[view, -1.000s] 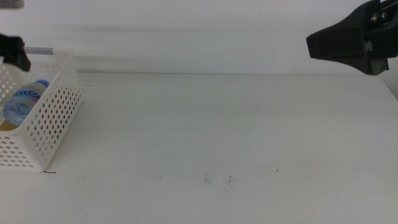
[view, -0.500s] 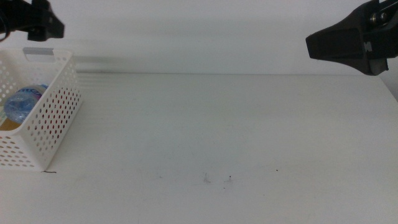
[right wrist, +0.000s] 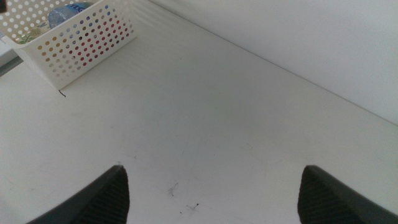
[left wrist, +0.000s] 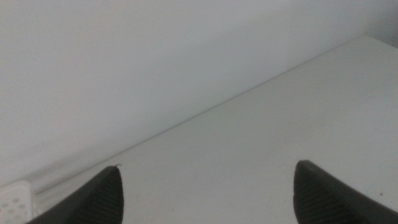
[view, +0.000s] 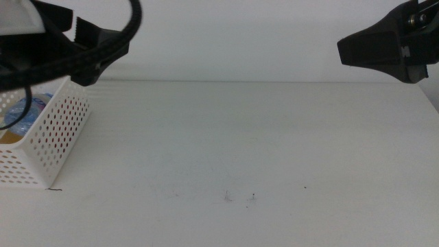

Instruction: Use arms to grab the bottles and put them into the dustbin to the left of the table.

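Bottles (view: 24,113) sit inside the dustbin (view: 55,137) at nine o'clock; my wide-open, empty left gripper (view: 89,51) could bump its rim, while the right gripper (view: 374,49) waits at two o'clock, wide open and empty.

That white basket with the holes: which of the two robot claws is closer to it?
The left. The left gripper hangs just above the dustbin at the table's left end; the right gripper is raised far off, over the opposite end of the table.

Dustbin (view: 51,134) at table (view: 240,151) left edge; water bottle (view: 24,113) inside dustbin.
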Motion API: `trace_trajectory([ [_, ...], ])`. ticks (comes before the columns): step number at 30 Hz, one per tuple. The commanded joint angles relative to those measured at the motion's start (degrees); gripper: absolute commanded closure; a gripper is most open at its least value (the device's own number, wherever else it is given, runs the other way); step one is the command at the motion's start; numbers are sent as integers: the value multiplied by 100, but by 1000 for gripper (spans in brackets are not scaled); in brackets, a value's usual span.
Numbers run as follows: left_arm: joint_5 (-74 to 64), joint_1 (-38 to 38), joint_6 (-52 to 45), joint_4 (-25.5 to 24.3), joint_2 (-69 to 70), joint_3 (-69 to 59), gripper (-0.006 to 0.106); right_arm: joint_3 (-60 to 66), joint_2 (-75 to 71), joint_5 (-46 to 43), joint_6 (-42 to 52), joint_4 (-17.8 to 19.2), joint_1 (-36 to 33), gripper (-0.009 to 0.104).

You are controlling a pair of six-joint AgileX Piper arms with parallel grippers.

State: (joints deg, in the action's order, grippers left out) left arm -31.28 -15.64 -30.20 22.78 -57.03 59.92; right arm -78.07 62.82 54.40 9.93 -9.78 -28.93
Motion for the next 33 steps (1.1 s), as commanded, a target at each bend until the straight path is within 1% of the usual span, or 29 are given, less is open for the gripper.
trace_trajectory([
  [1, 181, -50, 75, 35, 115, -68, 7, -48, -26, -42, 38, 23, 44, 8],
  [8, 309, -50, 75, 149, 138, -68, 7, -48, -26, -42, 38, 23, 44, 8],
  [15, 415, -50, 75, 145, 138, -68, 7, -48, -26, -42, 38, 23, 44, 8],
  [19, 620, -50, 145, 257, 138, -117, 7, -48, -26, -42, 38, 23, 44, 8],
  [20, 671, -50, 276, 155, 138, -128, 7, -48, -26, -42, 38, 23, 44, 8],
  [21, 692, -50, 591, -146, 138, -128, 7, -48, -26, -42, 38, 23, 44, 8],
  [23, 680, -104, 1441, -916, 180, -128, 7, -48, -26, -42, 38, 23, 44, 8],
  [24, 680, -152, 1912, -1393, 225, -128, 7, -48, -26, -42, 38, 23, 44, 8],
  [26, 680, -213, 2524, -2137, 294, -128, 7, -48, -26, -42, 38, 23, 44, 8],
  [27, 680, -213, 2729, -2329, 322, -128, 7, -48, -26, -42, 38, 23, 44, 8],
  [28, 680, -213, 2831, -2419, 322, -128, 7, -48, -26, -42, 38, 23, 44, 8],
  [33, 715, -213, 2901, -2449, 367, -128, 7, -48, -26, -42, 38, 23, 44, 8],
])
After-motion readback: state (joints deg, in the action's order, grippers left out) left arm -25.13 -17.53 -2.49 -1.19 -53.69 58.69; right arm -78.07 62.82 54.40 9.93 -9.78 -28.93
